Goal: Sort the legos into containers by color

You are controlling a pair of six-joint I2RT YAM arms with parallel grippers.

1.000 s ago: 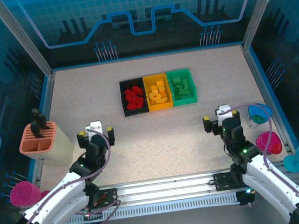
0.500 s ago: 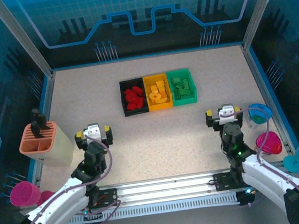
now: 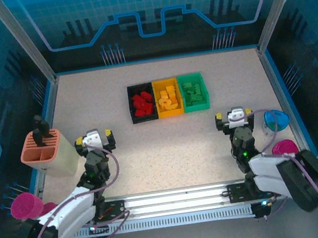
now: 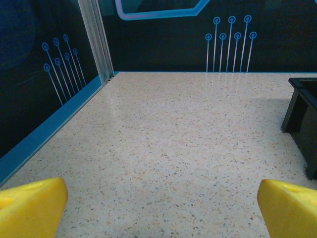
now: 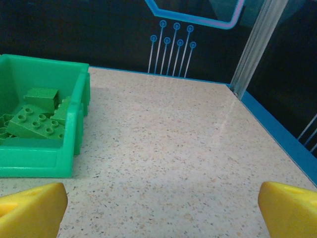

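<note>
Over at the lower left of the top view, a pink cup (image 3: 23, 204) sits outside the worktop (image 3: 175, 152), and just above it an orange-topped holder (image 3: 42, 148) stands at the left edge.

Beside the holder, in the lower left part of the speckled surface, the left claw (image 3: 94, 138) is open. In its wrist view the yellow fingertips (image 4: 32, 206) sit in the two bottom corners with bare worktop between them, and a corner of the black bin (image 4: 299, 116) shows at the right edge.

In the upper middle of the top view the three containers stand side by side, touching. The black bin holds the red legos (image 3: 141, 103), the yellow bin (image 3: 170, 114) holds the yellow legos (image 3: 168, 98), and the green bin (image 3: 196, 107) holds the green legos (image 3: 194, 94).

Lower right of the bins and well apart from them, the right claw (image 3: 237, 116) is also spread open. Its wrist view shows bare worktop between the tips and the green bin with its bricks at the left of the frame.

At the right edge stand a blue cup (image 3: 276, 120) and, below it, a second pink cup (image 3: 284, 148).
</note>
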